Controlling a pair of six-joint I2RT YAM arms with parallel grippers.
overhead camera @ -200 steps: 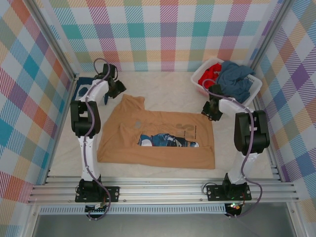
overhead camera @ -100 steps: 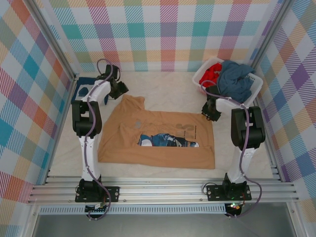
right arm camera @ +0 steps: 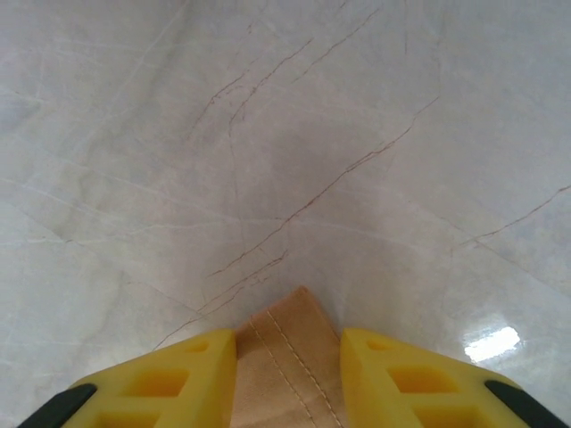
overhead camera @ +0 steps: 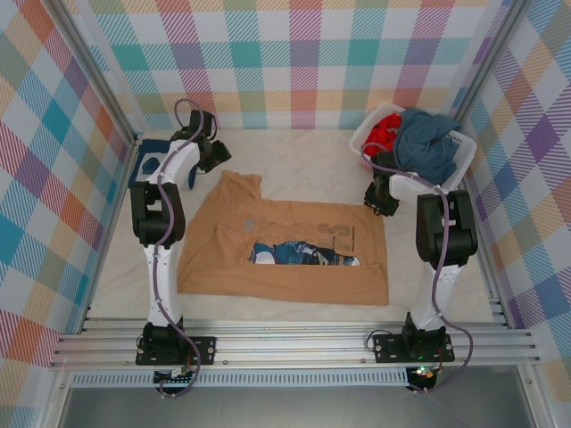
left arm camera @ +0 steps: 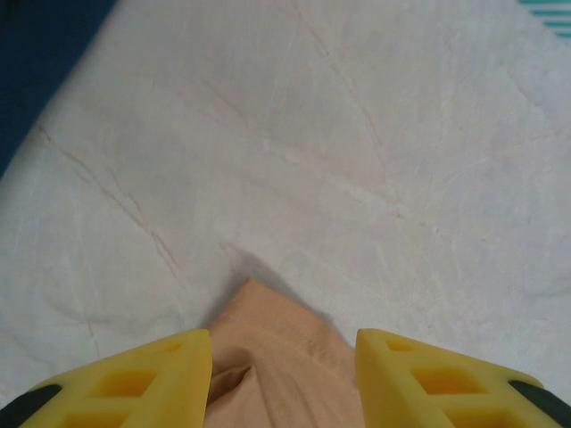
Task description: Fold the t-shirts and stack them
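With both far corners of the tan t-shirt (overhead camera: 285,250) not yet pinched, flat mid-table, between the left gripper (left arm camera: 284,379) and right gripper (right arm camera: 288,379), we move to grasp them.

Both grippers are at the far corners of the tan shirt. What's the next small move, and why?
Probably close on both corners to grasp it. A tan t-shirt corner sits between the left gripper fingers and a hemmed one between the right gripper fingers; the shirt looks mostly flat on the table.

Tan t-shirt (overhead camera: 285,245) bears print, seemingly unreadable.
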